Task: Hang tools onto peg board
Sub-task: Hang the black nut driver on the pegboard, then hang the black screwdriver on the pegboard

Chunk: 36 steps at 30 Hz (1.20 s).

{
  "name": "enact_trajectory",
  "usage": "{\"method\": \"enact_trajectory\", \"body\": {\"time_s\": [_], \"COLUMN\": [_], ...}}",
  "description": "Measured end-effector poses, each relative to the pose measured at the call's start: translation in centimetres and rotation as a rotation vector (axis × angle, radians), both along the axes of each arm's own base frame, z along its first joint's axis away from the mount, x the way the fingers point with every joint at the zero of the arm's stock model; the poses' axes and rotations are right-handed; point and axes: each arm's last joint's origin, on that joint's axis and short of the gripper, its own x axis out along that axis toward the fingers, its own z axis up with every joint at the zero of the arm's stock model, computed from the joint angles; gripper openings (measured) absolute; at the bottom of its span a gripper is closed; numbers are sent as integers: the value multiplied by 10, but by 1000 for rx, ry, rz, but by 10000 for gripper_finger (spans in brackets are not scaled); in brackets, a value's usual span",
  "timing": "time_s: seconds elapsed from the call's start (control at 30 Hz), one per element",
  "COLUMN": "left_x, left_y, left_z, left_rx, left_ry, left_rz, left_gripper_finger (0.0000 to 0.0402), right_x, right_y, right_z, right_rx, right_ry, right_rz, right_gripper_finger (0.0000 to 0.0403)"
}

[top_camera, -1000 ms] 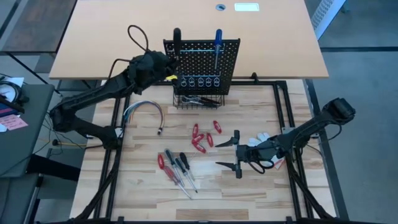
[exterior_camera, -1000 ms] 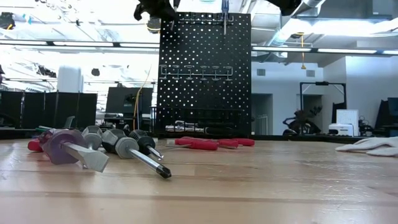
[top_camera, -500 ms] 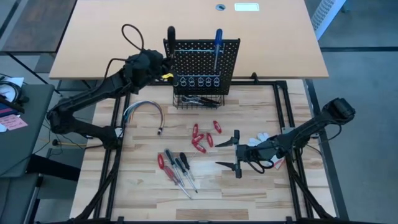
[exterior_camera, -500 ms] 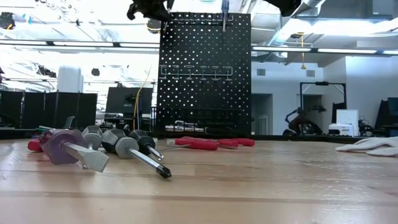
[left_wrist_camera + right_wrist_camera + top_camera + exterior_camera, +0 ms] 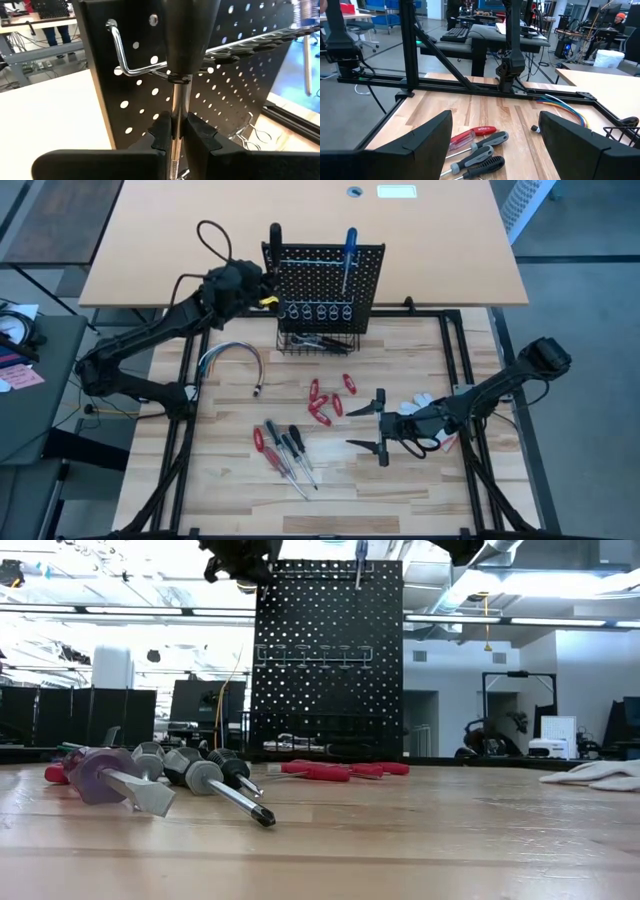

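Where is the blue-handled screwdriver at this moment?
In the high view, the blue-handled screwdriver hangs at the top of the peg board, right of the middle, with the black-handled screwdriver at the board's left corner.

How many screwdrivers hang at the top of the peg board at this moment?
2. A black-handled screwdriver hangs at the left end of the peg board, its shaft held in the left pincer. A blue-handled screwdriver hangs right of the middle. None seems hidden.

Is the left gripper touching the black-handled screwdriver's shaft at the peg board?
Touching. The left wrist view shows the left gripper shut on the metal shaft of the black-handled screwdriver, both fingers pressed against it beside the peg board.
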Motion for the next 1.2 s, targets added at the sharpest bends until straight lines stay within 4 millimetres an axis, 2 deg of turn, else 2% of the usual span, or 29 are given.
{"method": "enact_trajectory", "body": {"time_s": [0.37,0.47,0.7,0.8,1.0,1.2], "left_x": [-5,-6,-7,-5,-2,-12], "left_y": [9,10,7,3,-3,-13], "left_z": [1,0,-8,-10,-13,-8], "left_rx": [-5,-8,-62,-76,-77,-71], "left_ry": [-30,-21,49,73,114,149], "left_rz": [11,21,1,-16,-39,-16], "left_gripper_finger": [36,64,160,182,189,189], "right_x": [0,0,0,0,0,0], "right_y": [0,0,0,0,0,0], "right_z": [0,0,-1,-2,-4,-4], "right_rx": [0,-1,-7,-10,-6,-5], "right_ry": [0,0,12,22,42,43], "right_rz": [0,0,0,0,-2,-2], "right_gripper_finger": [306,306,306,306,306,306]}}
